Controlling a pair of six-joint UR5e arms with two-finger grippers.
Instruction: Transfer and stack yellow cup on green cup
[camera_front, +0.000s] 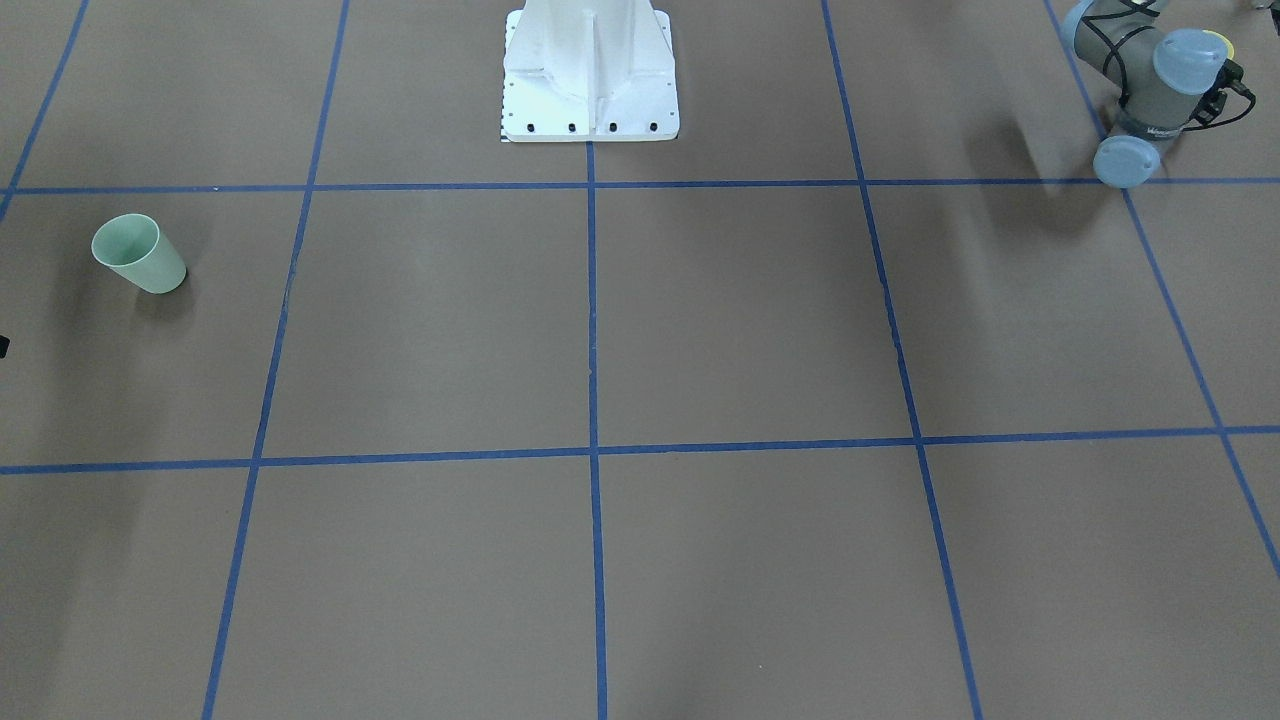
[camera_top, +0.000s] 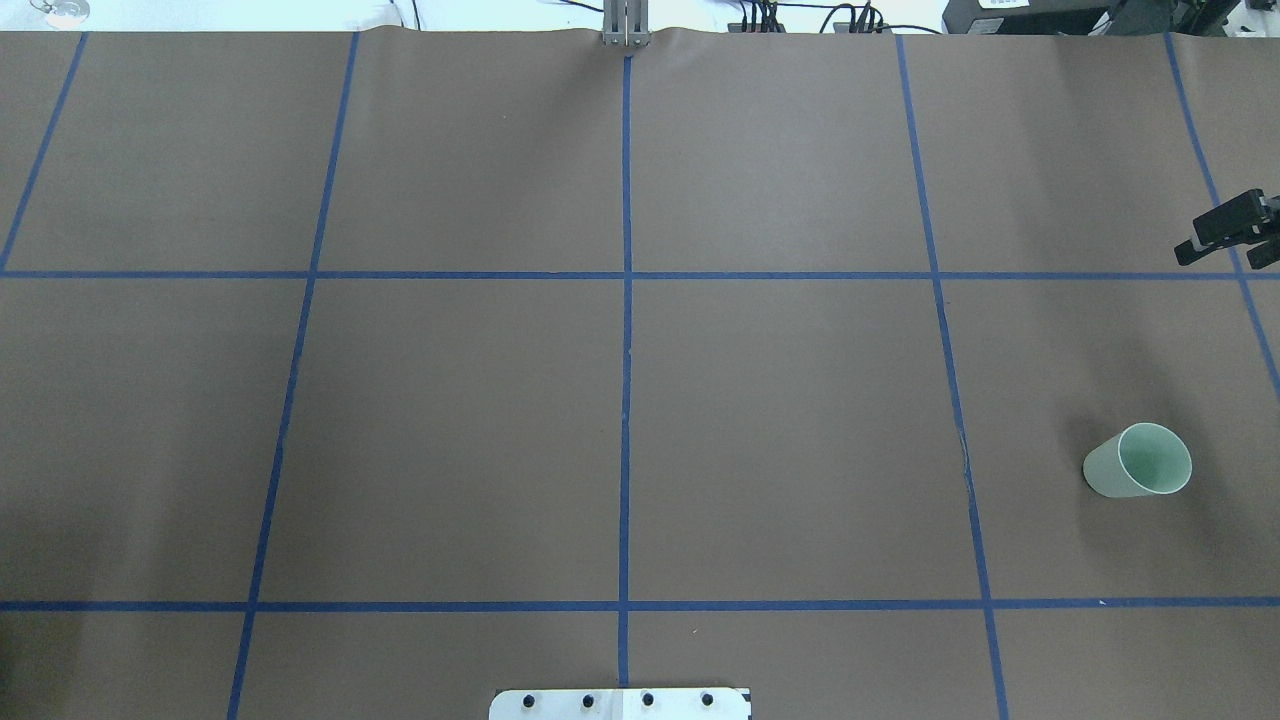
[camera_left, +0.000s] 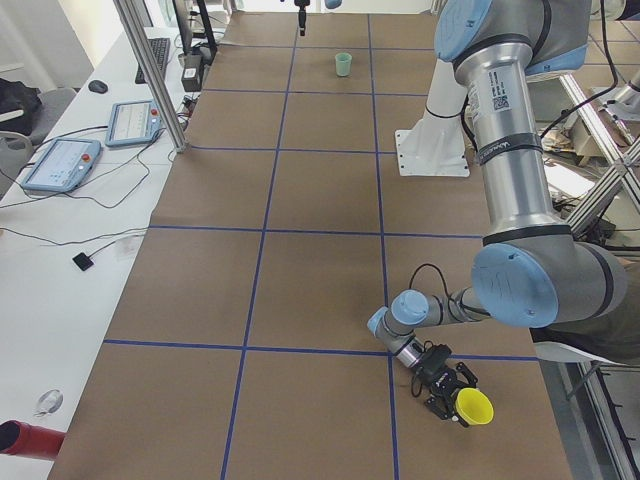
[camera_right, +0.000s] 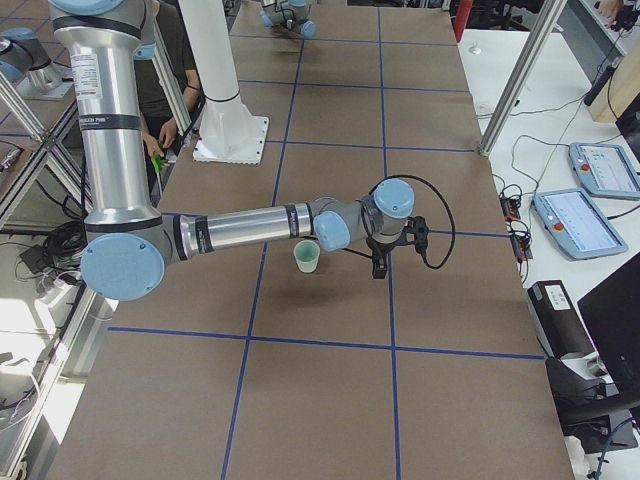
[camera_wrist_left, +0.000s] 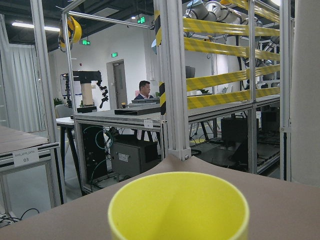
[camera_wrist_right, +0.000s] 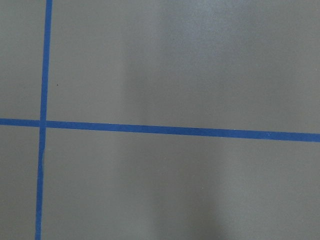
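Observation:
The yellow cup (camera_left: 474, 407) is at the near end of the table, right at my left gripper (camera_left: 445, 392). Its rim fills the bottom of the left wrist view (camera_wrist_left: 178, 207), where no fingers show. The left gripper is shut on it. The green cup (camera_top: 1140, 462) stands upright on the table on my right side, and also shows in the front view (camera_front: 140, 255) and the right side view (camera_right: 306, 256). My right gripper (camera_top: 1222, 258) hovers beyond the green cup, at the view's right edge, open and empty.
The white robot base (camera_front: 590, 80) stands at the table's robot-side edge. A white side table with tablets (camera_left: 60, 165) and cables runs along the operators' side, with metal frame posts (camera_left: 150, 70) between. A person (camera_right: 160, 100) stands behind the robot.

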